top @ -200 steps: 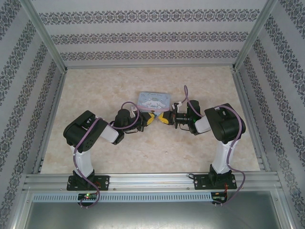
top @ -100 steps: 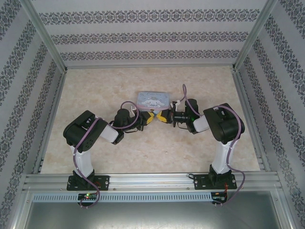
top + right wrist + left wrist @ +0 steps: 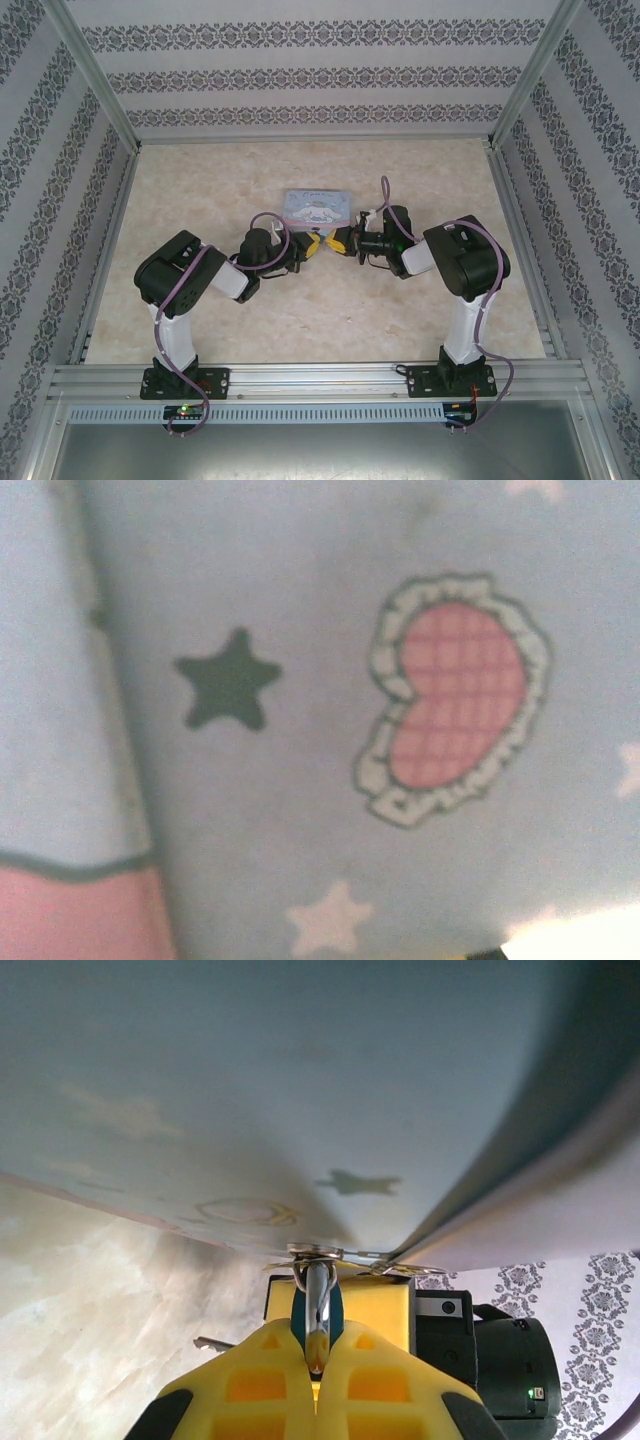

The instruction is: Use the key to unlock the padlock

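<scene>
The pale blue cartoon tin (image 3: 318, 207) lies mid-table, and both yellow-tipped grippers meet at its near edge. My left gripper (image 3: 313, 245) is shut on the padlock (image 3: 318, 1300). In the left wrist view its teal body and silver shackle sit pinched between the fingers (image 3: 270, 1380), and the shackle hangs from the tin's metal hasp (image 3: 318, 1252). My right gripper (image 3: 340, 241) faces it from the right, with a yellow finger (image 3: 375, 1305) just behind the padlock; its jaws are hidden. A thin metal sliver (image 3: 212, 1344) pokes out on the left, possibly the key.
The tin's side (image 3: 300, 780), with its star and heart prints, is pressed close to the right wrist camera. Patterned walls (image 3: 320, 70) and metal rails (image 3: 320, 380) enclose the marble tabletop (image 3: 320, 320).
My right gripper has crept a little left and toward the tin's near edge. The left gripper has stayed shut on the padlock, shifting only slightly.
</scene>
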